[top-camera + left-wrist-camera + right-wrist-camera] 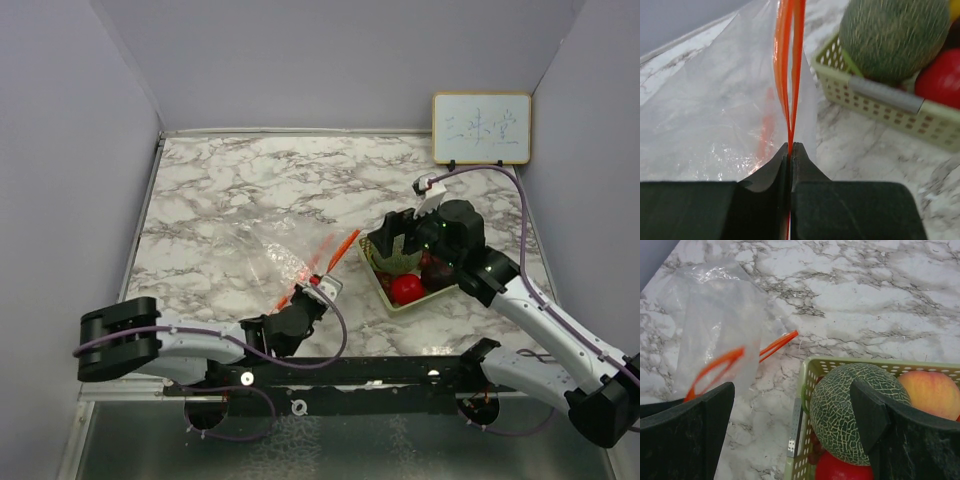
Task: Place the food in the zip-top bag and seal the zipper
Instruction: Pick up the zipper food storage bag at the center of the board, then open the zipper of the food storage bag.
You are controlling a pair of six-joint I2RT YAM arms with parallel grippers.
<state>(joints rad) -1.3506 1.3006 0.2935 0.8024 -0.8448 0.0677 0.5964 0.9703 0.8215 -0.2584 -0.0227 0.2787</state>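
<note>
A clear zip-top bag (285, 262) with an orange zipper (338, 250) lies on the marble table left of a pale green mesh basket (382, 283). My left gripper (318, 285) is shut on the zipper partway along (790, 135). The basket holds the netted green melon (852, 410), a red apple (405, 289), a yellow-peach fruit (934, 392) and a dark purple fruit (437, 272). My right gripper (408, 232) is open and empty above the basket's left part, one finger (872, 415) over the melon, the other finger (695, 430) out over the table. The bag also shows in the right wrist view (715, 335).
A small whiteboard (481, 128) stands at the back right against the wall. Grey walls close in the table on the left, back and right. Bare marble (260, 190) lies behind the bag.
</note>
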